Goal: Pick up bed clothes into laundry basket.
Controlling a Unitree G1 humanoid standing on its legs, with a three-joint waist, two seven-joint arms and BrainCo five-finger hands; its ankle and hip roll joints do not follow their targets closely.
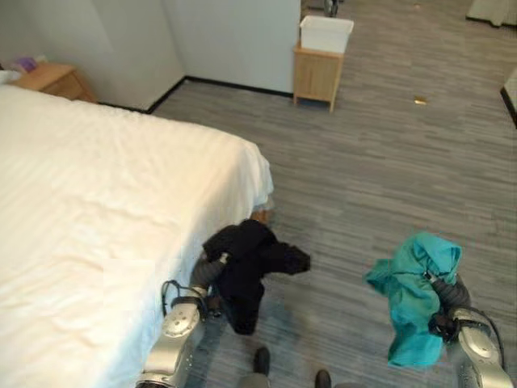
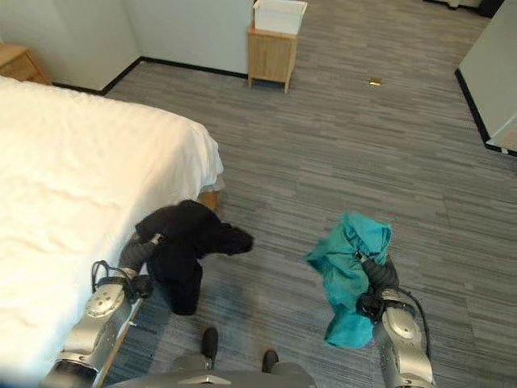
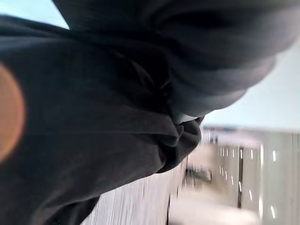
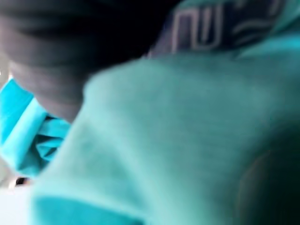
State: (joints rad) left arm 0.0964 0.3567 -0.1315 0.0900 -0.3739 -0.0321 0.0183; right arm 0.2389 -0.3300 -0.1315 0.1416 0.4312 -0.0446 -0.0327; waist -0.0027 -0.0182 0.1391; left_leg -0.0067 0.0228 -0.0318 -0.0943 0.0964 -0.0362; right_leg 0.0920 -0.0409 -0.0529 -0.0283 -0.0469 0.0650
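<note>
A black garment [image 1: 246, 271] was held up off the floor just past the bed's corner, bunched and draped over the left hand [image 1: 212, 271]. That hand's fingers were buried in the cloth, so whether they were curled or straight couldn't be told, even from the left wrist view, where dark folds [image 3: 108, 122] were pressed right up close. Same deal on the other side: a teal garment [image 1: 414, 295] was hung over the right hand [image 1: 449, 293], well apart from the black one, with a long end dangling down. Fingers hidden there too, so the grip couldn't be made out; just teal cloth [image 4: 187, 140] up close in the right wrist view.

Around all that, a big bed [image 1: 89, 218] with a plain white sheet was seen on the left, slightly rippled, its corner hanging down toward the floor. The floor [image 1: 363, 178] was grey, streaky striped carpet. Further back, a small wooden stand [image 1: 316, 74] was set against a pale wall [image 1: 234, 40] with dark skirting, and a white basket [image 1: 325, 34] was sat on top of it. A wooden nightstand [image 1: 55, 81] was tucked at the far side of the bed, and a small yellowish scrap [image 1: 420, 101] was left on the carpet.
</note>
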